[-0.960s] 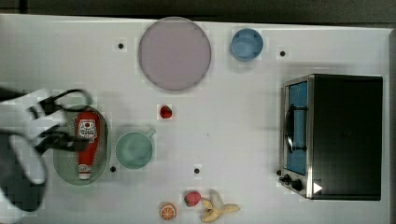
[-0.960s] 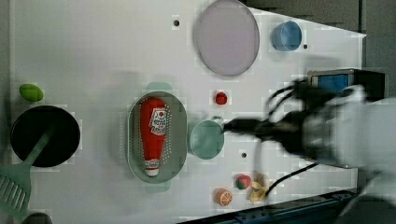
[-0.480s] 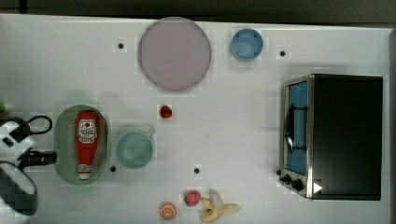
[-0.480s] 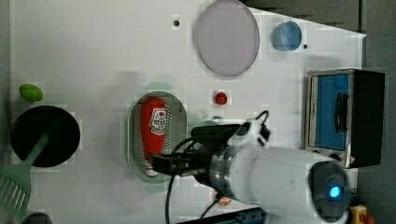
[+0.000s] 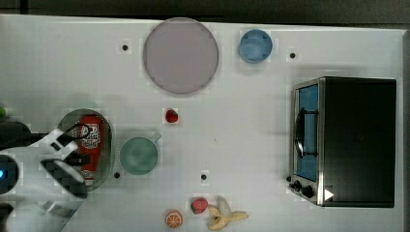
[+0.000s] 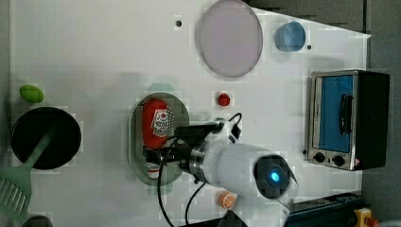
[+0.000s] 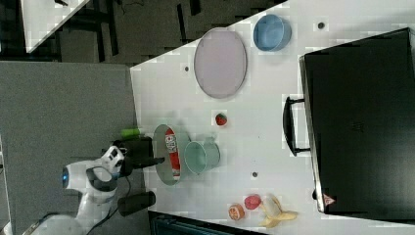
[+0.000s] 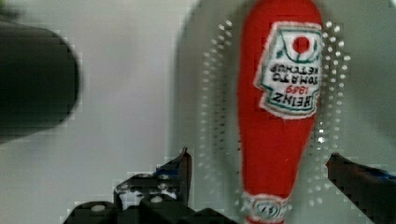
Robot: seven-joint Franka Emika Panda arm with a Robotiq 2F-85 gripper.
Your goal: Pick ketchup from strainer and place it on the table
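Observation:
The ketchup (image 5: pixel 91 140) is a red squeeze bottle with a white label, lying lengthwise in the pale green strainer (image 5: pixel 109 145) on the white table (image 5: pixel 241 121). My gripper (image 8: pixel 261 175) hangs open over the bottle's narrow neck by the white cap. One dark fingertip (image 8: pixel 181 170) sits on each side of the neck, apart from it. In the left view my gripper (image 6: pixel 159 152) covers the cap end of the ketchup (image 6: pixel 158 122) inside the strainer (image 6: pixel 134 142). The right view has the ketchup (image 7: pixel 171 147) in the strainer (image 7: pixel 160 147).
A round green cup (image 5: pixel 139 155) stands right beside the strainer, a small red fruit piece (image 5: pixel 171 116) beyond it. A grey plate (image 5: pixel 180 55), blue bowl (image 5: pixel 255 46) and toaster oven (image 5: pixel 345 140) lie farther off. Black pan (image 6: pixel 45 137) and green spatula (image 6: pixel 16 187) sit at the left view's left.
My arm has come down and now sits over the strainer's cap end. The fingers stayed open. The ketchup has not moved.

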